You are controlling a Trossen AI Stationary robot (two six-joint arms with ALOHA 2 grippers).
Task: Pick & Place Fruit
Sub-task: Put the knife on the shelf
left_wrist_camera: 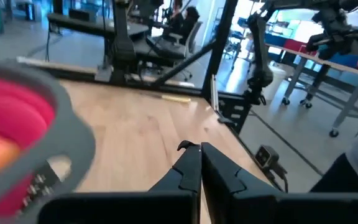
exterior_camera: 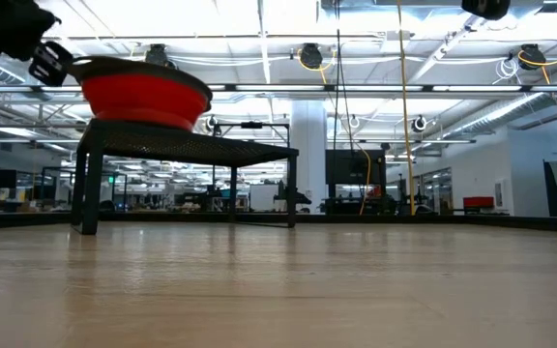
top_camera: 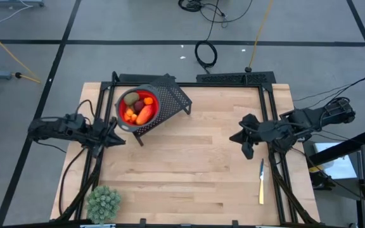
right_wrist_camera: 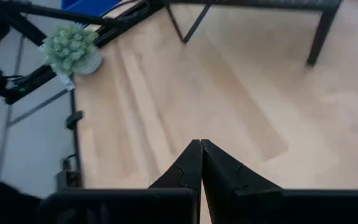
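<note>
Fingers pressed together and empty on both my grippers, my left gripper (top_camera: 120, 140) hangs just beside the red bowl (top_camera: 152, 109) that holds the fruit (top_camera: 139, 108) on the black rack (top_camera: 176, 98), my right gripper (top_camera: 234, 138) well apart from it.

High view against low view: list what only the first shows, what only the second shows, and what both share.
Only the high view shows the fruit inside the red bowl, the pale green plant, a yellow-handled tool lying near the right arm, and the shut fingers of the right gripper, held apart from the fruit.
Only the low view shows the room and ceiling lights behind the table.
Both show the left gripper, the red bowl resting on the black rack and the wooden table.
</note>
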